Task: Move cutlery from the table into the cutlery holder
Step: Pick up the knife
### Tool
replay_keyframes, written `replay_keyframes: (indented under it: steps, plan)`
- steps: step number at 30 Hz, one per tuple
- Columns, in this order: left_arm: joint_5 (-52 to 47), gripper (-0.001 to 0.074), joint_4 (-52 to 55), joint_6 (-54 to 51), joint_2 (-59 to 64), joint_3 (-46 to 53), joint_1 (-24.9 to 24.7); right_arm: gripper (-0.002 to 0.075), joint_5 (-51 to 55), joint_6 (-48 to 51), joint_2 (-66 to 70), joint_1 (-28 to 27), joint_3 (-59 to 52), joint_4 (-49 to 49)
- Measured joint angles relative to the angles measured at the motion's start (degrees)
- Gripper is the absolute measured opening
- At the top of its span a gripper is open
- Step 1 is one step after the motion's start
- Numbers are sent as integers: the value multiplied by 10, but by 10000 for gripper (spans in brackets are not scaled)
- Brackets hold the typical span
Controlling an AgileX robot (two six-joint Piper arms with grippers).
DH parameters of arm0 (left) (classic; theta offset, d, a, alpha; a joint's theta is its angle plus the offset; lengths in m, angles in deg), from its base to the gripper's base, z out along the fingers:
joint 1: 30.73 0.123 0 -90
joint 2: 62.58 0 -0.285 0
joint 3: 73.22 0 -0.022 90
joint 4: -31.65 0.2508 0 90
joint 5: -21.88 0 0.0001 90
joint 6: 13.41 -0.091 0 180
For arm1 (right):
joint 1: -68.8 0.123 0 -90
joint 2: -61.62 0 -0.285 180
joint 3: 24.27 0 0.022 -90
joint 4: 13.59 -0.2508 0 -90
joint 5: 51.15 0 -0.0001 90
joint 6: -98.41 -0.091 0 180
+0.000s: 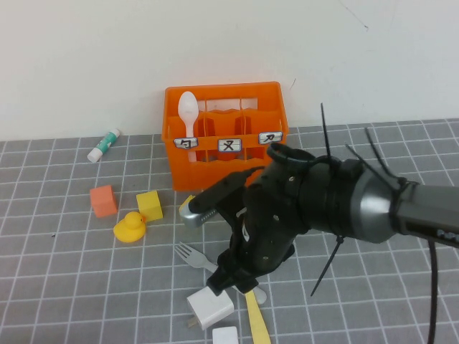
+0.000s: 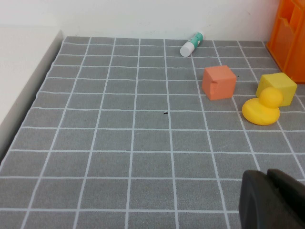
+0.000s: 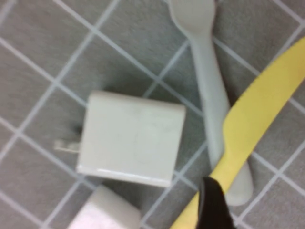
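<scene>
The orange cutlery holder [image 1: 224, 136] stands at the back with a white spoon [image 1: 188, 111] upright in its left compartment. A white fork [image 1: 192, 254] lies on the mat, and in the right wrist view [image 3: 209, 105] its handle lies under a yellow knife [image 3: 257, 109]. The knife's other end shows in the high view [image 1: 257, 321]. My right gripper [image 1: 235, 285] hangs low over the fork handle and knife. It is open and empty, with one dark fingertip [image 3: 212, 202] over the knife. My left gripper [image 2: 266, 175] is shut and empty over bare mat.
A white charger [image 1: 210, 308] lies beside the fork and also shows in the right wrist view [image 3: 131, 138]. A second white block [image 1: 224, 335] is at the front edge. A yellow duck [image 1: 130, 227], yellow cube [image 1: 149, 205], orange cube [image 1: 103, 201] and a tube [image 1: 105, 145] lie to the left.
</scene>
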Motion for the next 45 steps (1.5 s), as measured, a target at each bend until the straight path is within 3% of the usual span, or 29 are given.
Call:
replay_keyframes:
  steps: [10, 21, 27, 33, 38, 45]
  plan:
    - [0, -1, 0, 1, 0, 0, 0, 338, -25, -28, 40, 0, 0, 15]
    - [0, -1, 0, 1, 0, 0, 0, 325, -40, -26, 78, 0, 11, 19]
    - [0, -1, 0, 1, 0, 0, 0, 200, -39, -16, 84, 0, 13, 20]
    - [-1, -1, 0, 1, 0, 0, 0, 190, -33, -15, 84, 0, 15, 21]
    - [-1, -1, 0, 1, 0, 0, 0, 51, 3, -15, 67, 0, 17, 45]
    - [-1, -1, 0, -1, 0, 0, 0, 48, 32, -5, 0, 0, 17, 94]
